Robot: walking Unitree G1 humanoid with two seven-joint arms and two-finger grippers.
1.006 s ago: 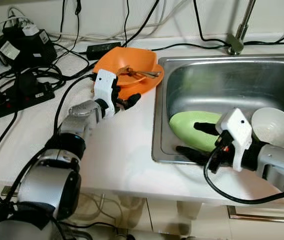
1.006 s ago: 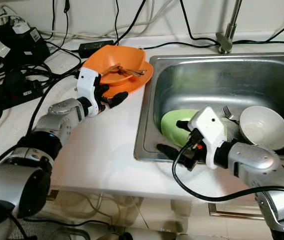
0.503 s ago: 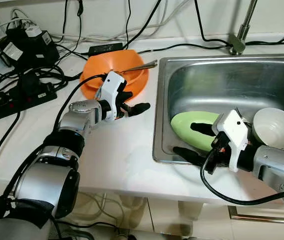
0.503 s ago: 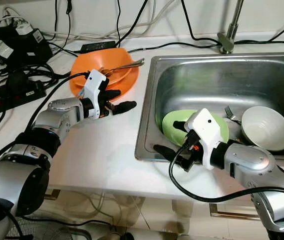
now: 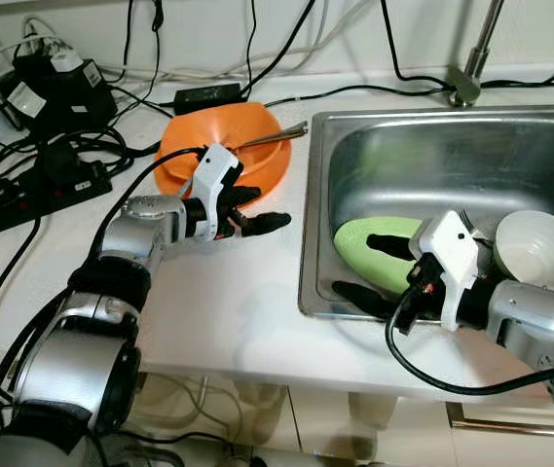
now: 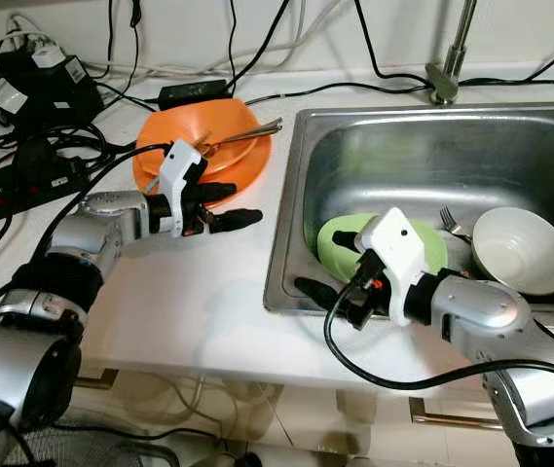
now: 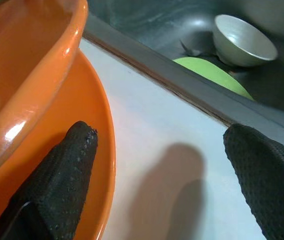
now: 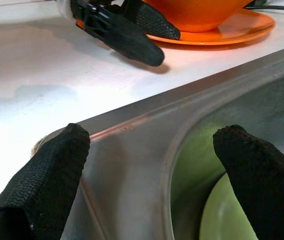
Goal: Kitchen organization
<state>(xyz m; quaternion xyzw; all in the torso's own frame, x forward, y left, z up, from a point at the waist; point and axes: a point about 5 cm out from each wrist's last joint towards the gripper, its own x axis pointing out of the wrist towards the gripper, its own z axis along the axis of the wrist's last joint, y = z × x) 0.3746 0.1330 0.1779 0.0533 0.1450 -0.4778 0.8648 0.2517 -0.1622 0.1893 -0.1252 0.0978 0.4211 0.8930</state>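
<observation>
1. White counter [image 5: 228, 292] with a steel sink [image 5: 432, 156] set into it on the robot's right; tap [image 5: 471, 58] at the back edge.
2. Orange plate [image 5: 272, 175] sits on the counter just left of the sink, with an orange bowl [image 5: 223, 131] on it.
3. Cutlery [image 5: 272, 136] lies in the bowl, handle poking out over the rim toward the sink.
4. Left gripper [image 5: 249, 209] is at the near edge of the orange plate, fingers spread wide, holding nothing.
5. In the left wrist view one finger [image 7: 62, 175] lies over the plate rim, the other finger [image 7: 266, 175] is out over bare counter.
6. Green plate [image 5: 384, 248] lies tilted in the near left corner of the sink.
7. White bowl [image 5: 539, 248] sits upright in the sink to the right of the green plate; a fork [image 6: 449, 216] shows between them.
8. Right gripper [image 5: 374, 268] is at the sink's near left corner, fingers wide apart, empty.
9. One of its fingers is over the green plate, the other is over the sink's rim at that corner.
10. Black cables and a power strip [image 5: 23, 199] crowd the counter's back left; black adapters [image 5: 57, 88] by the wall.
</observation>
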